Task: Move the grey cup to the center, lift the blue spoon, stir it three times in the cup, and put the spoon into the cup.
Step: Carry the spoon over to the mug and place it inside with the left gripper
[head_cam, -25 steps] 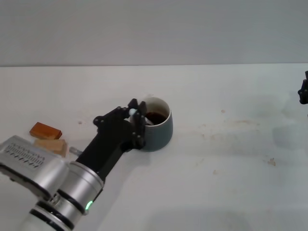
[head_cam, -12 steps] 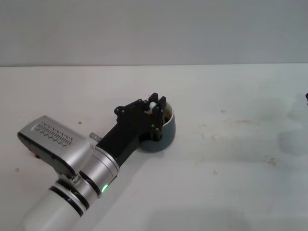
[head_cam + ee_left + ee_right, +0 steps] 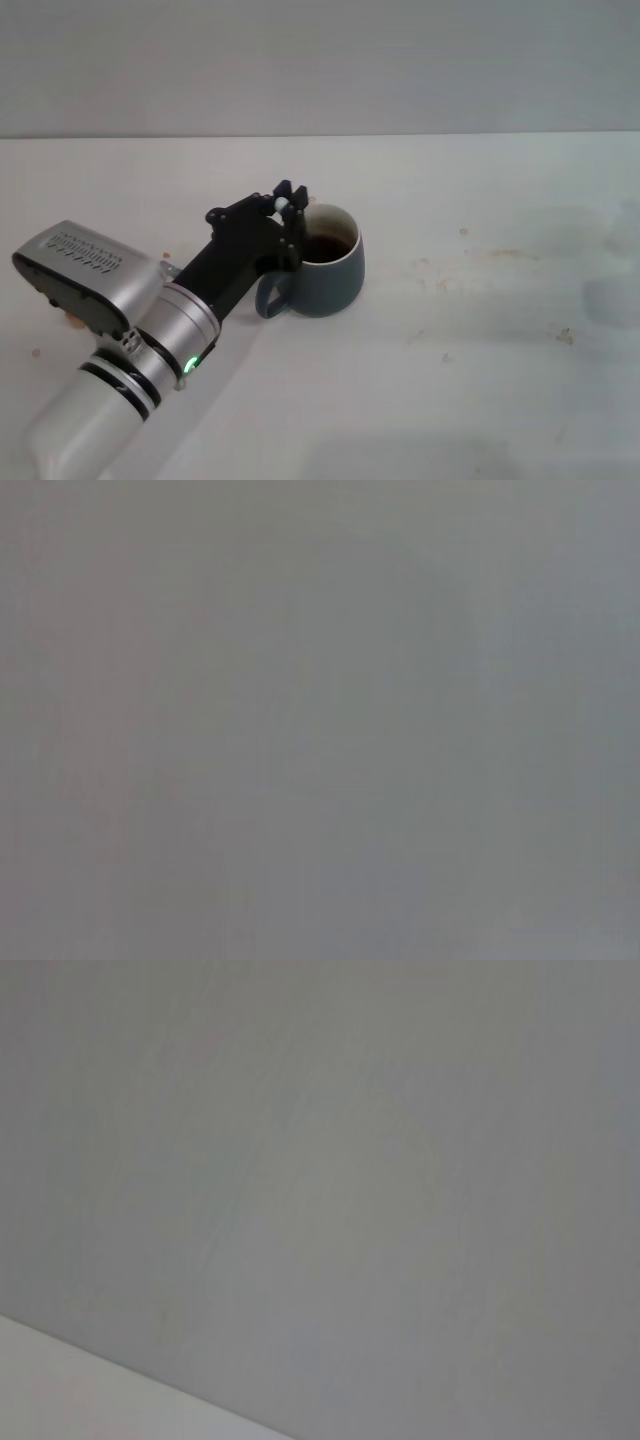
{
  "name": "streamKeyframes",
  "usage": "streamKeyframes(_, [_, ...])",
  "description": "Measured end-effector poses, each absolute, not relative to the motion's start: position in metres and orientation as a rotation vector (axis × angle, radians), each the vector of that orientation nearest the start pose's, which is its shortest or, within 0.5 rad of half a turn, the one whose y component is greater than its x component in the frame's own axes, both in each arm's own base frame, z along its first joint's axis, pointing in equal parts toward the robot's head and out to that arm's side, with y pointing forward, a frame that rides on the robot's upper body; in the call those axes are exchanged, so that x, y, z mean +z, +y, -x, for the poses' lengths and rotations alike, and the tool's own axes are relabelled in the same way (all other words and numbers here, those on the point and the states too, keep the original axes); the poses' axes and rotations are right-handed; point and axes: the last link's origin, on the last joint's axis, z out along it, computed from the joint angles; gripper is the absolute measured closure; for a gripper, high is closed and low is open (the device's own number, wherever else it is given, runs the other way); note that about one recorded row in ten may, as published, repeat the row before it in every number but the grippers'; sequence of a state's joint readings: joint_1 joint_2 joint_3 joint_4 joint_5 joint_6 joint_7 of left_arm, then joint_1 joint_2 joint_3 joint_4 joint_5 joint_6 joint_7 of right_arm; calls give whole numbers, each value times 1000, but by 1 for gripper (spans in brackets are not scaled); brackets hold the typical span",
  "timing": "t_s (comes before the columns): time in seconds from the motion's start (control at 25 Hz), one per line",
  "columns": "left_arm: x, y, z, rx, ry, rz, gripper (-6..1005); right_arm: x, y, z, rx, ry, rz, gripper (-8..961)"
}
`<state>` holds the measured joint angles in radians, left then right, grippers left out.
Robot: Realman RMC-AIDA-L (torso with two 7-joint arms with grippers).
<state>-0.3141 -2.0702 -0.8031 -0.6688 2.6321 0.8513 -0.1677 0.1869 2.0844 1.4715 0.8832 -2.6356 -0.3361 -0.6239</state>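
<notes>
In the head view, the nearest thing is the left arm, a silver and black limb that enters at the lower left of the frame and slants up toward the middle. Its black left gripper sits at the near-left rim of the grey cup, just left of centre in the frame. A pale bluish-white bit shows between its fingertips, which looks like the handle end of the blue spoon; the fingers stand narrow and appear pinched on it, though the rest of the spoon is hidden behind the gripper and the cup wall.

The grey cup stands upright on the white table, a little left of the frame's middle. Its cream inside and the dark brown liquid are open to view, and its loop handle points toward the lower left, lying under the black wrist of the arm. Just beside the silver forearm housing, at the left of the frame, a small brownish sliver peeks out; what it is cannot be told.

Farther back the table ends in a straight edge against a plain grey wall across the upper part of the frame.

The left wrist view shows only a flat grey field, with no cup, spoon or fingers. The right wrist view shows much the same grey surface, with a paler band cutting across its lower left corner. The right gripper appears in none of the views.
</notes>
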Motion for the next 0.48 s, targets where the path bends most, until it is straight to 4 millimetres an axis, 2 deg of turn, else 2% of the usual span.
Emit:
streamKeyframes(0.16, [-93,308,238,-868,-605,1973,794,18,362,-321,84,401,1649,915])
streamKeyframes(0.24, [-94,298,241,-875,-628,1968,794,18,365,-318,87,393,1653,915])
streamKeyframes(0.48, [-98,283,235,-915,-651,1972,791,17,370,-315,88,381,1659,915])
